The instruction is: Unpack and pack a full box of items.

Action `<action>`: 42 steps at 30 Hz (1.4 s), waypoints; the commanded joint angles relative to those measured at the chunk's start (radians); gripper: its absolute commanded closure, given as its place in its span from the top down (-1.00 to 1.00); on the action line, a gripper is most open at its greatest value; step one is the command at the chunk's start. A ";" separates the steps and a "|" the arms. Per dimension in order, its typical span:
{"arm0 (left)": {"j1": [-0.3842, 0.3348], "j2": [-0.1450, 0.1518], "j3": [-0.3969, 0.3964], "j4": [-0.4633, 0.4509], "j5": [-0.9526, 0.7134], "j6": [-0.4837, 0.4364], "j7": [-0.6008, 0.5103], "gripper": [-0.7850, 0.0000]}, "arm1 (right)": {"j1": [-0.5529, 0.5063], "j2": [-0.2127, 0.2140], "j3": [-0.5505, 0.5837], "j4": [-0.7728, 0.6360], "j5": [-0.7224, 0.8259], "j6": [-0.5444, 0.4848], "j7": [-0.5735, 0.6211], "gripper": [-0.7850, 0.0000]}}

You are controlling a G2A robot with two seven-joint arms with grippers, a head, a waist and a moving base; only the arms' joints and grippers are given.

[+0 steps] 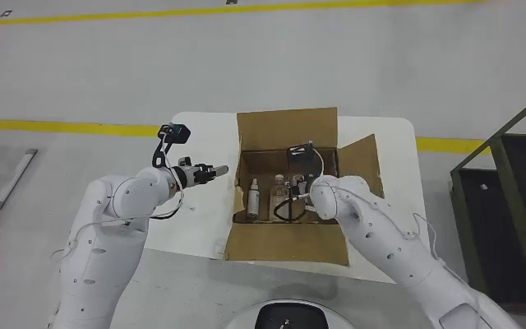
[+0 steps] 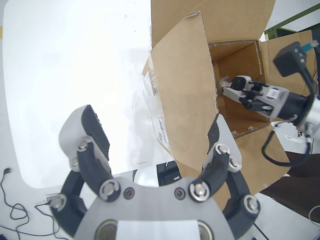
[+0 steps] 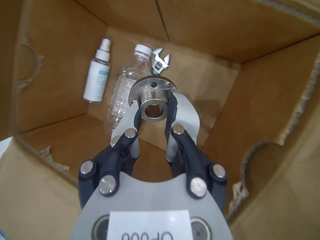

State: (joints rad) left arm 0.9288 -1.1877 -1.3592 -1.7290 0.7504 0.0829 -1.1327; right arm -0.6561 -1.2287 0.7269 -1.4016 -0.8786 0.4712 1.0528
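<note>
Clamped between the pads of the right gripper (image 3: 154,102): a flanged metal hub (image 3: 150,86), pinched at the collar from both sides, bore turned toward the wrist and flange toward the floor of the cardboard box (image 3: 262,51). Held inside the box and, by the look of it, clear of the bottom. Lying flat on the floor beyond the fingertips: a clear plastic bottle (image 3: 122,96) partly covered by the flange, a white spray bottle (image 3: 98,76) just beside that, and an adjustable wrench (image 3: 160,61) past the flange. Most likely midway through moving one item, either lifting out or setting down; impossible to tell which from this moment alone. If unpacking, calls for a straight rise past the folded-out flaps and then a swing out over the table (image 2: 62,63); if packing, a descent onto bare cardboard beside the bottle, then release. Farther out, the left gripper (image 2: 152,112), spread wide and carrying nothing, poised over the table with the box's outer wall just ahead of its tips. Hidden: most of the wrench handle behind the hub, the bottle's lower part behind the fingers, and any contact beneath the flange.
</note>
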 commanded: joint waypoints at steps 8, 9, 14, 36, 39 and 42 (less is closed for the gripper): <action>0.000 0.000 0.000 0.000 0.000 0.000 0.000 1.00 | 0.097 -0.115 -0.141 0.295 0.044 0.084 -0.069 -1.00; 0.000 0.000 0.000 0.000 0.000 0.000 0.000 1.00 | 0.104 -0.124 -0.148 0.320 0.044 0.092 -0.081 -1.00; 0.000 0.000 0.000 0.000 0.000 0.000 0.000 1.00 | 0.128 -0.168 -0.155 0.429 0.112 0.072 -0.115 -1.00; 0.000 0.000 0.000 0.000 0.000 0.000 0.000 1.00 | 0.201 -0.265 -0.138 0.647 0.190 -0.056 -0.181 0.40; 0.000 0.000 0.000 0.000 0.000 0.000 0.000 1.00 | 0.195 -0.253 -0.114 0.611 0.178 -0.061 -0.167 0.36; 0.000 0.000 0.000 0.000 0.000 0.000 0.000 1.00 | 0.180 -0.231 -0.075 0.546 0.160 -0.064 -0.146 0.32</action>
State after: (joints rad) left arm 0.9288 -1.1877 -1.3592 -1.7290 0.7504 0.0829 -1.1327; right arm -0.4685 -1.4698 0.6350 -0.8249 -0.7106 0.4079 0.8958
